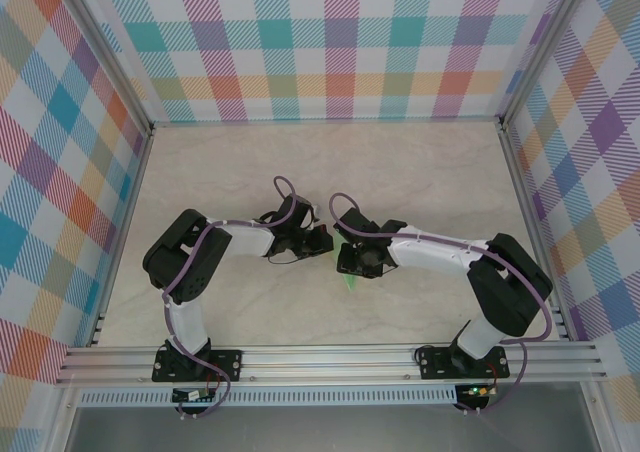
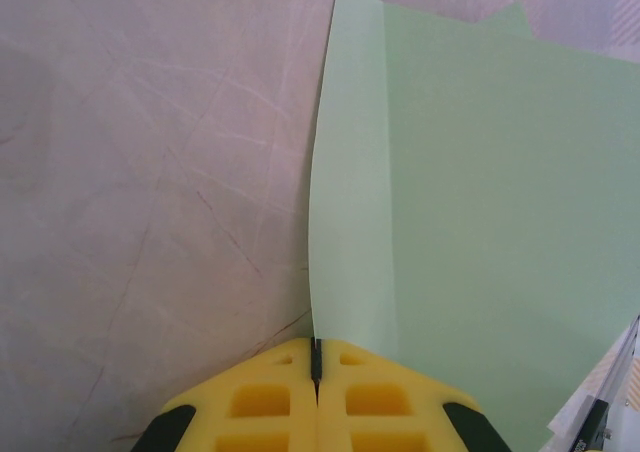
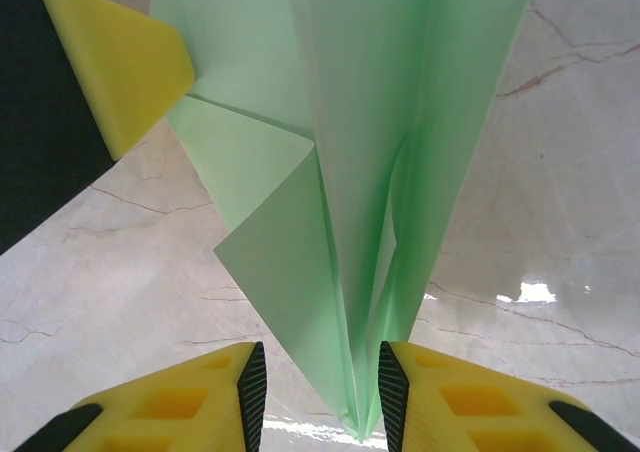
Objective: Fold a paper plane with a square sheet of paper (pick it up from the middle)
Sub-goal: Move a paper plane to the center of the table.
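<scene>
Marble tabletop [image 3: 560, 232] | paper plane [image 3: 370, 152] narrow end between parted right jaws | left jaws pinch edge

**Nothing to read**

I find no legible word, number, brand or sign. The paper plane [image 3: 380, 122] in my grip is plain, and the checked walls [image 1: 340, 32] carry only their pattern.
</scene>
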Available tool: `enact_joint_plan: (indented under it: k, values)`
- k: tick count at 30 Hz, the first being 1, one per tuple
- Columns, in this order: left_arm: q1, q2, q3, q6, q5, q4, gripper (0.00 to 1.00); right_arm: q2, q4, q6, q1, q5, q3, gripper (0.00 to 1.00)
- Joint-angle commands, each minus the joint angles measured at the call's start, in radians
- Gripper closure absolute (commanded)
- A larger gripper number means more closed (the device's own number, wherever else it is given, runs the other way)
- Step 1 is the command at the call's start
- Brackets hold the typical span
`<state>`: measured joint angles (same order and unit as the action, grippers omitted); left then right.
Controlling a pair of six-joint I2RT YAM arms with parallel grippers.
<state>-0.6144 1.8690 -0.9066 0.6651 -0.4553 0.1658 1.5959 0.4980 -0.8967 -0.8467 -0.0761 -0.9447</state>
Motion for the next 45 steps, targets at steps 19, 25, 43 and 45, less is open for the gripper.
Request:
enact_joint_plan:
  k: [19, 25, 43, 45]
  values:
    - [0.013, 0.007, 0.010, -0.006, -0.003, 0.005, 1.00, 0.047, 0.035, 0.025, -0.008, -0.031, -0.059, 0.62]
    - [0.013, 0.007, 0.007, -0.005, -0.001, 0.003, 1.00, -0.021, 0.020, 0.035, -0.009, -0.038, -0.039, 0.61]
    - [0.013, 0.010, 0.006, -0.007, -0.003, 0.003, 1.00, 0.051, 0.053, 0.025, -0.009, -0.051, -0.061, 0.62]
    - [0.013, 0.010, 0.005, -0.006, -0.005, 0.003, 1.00, 0.061, 0.052, 0.026, -0.009, -0.051, -0.066, 0.62]
